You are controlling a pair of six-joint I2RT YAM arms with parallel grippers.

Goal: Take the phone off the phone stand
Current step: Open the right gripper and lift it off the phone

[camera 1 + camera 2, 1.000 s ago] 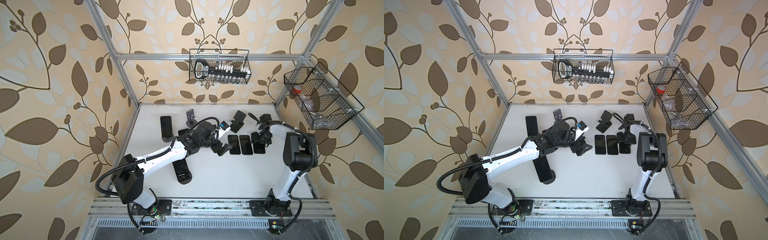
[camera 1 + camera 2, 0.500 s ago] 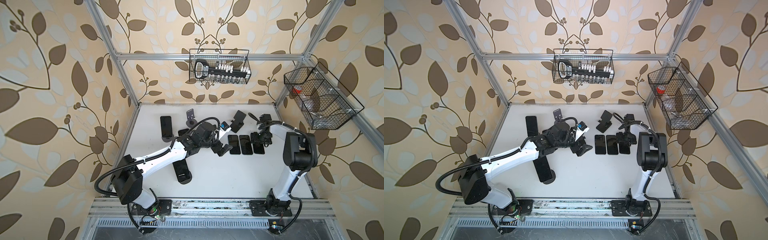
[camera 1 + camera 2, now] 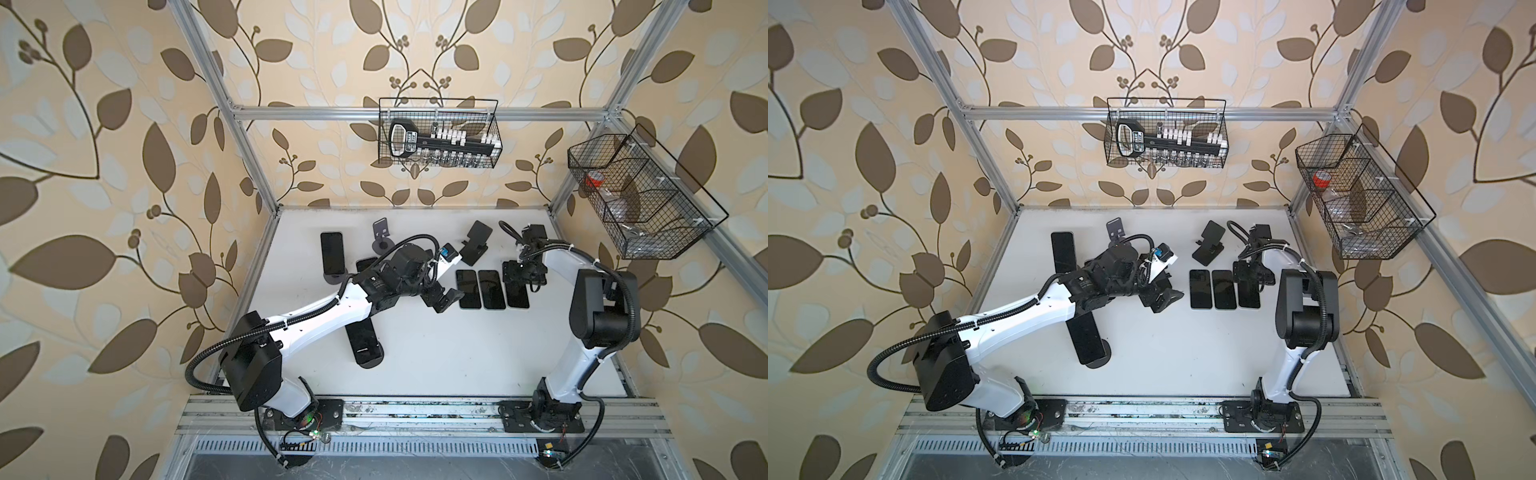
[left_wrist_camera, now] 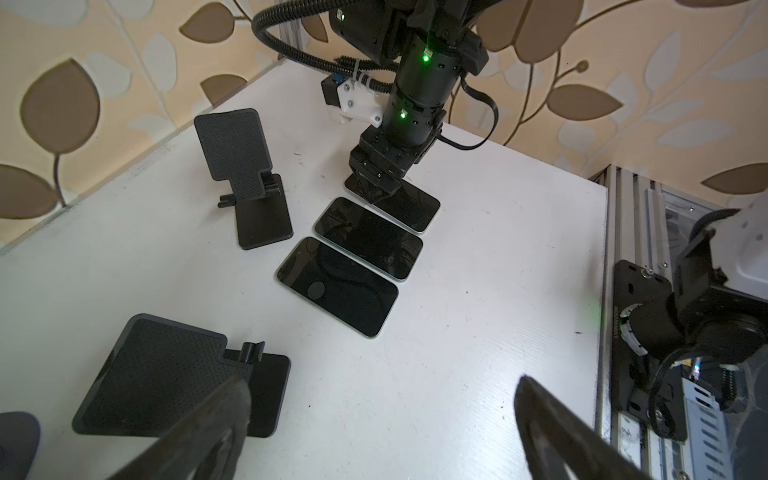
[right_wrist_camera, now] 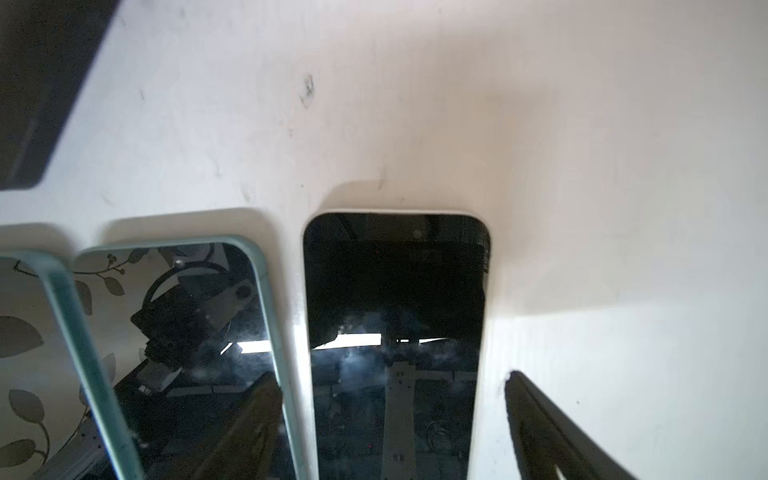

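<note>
Two end effectors in play: the right end effector (image 5: 390,376) straddles the phone (image 5: 395,291), jaws apart and clear of both its edges. That phone lies flat on the tabletop (image 5: 582,166), rightmost in the row (image 3: 492,289) of three. The left end effector (image 4: 382,382) gapes wide just left of the row. The phone stand (image 4: 249,187) stands empty on the row's far side.
</note>
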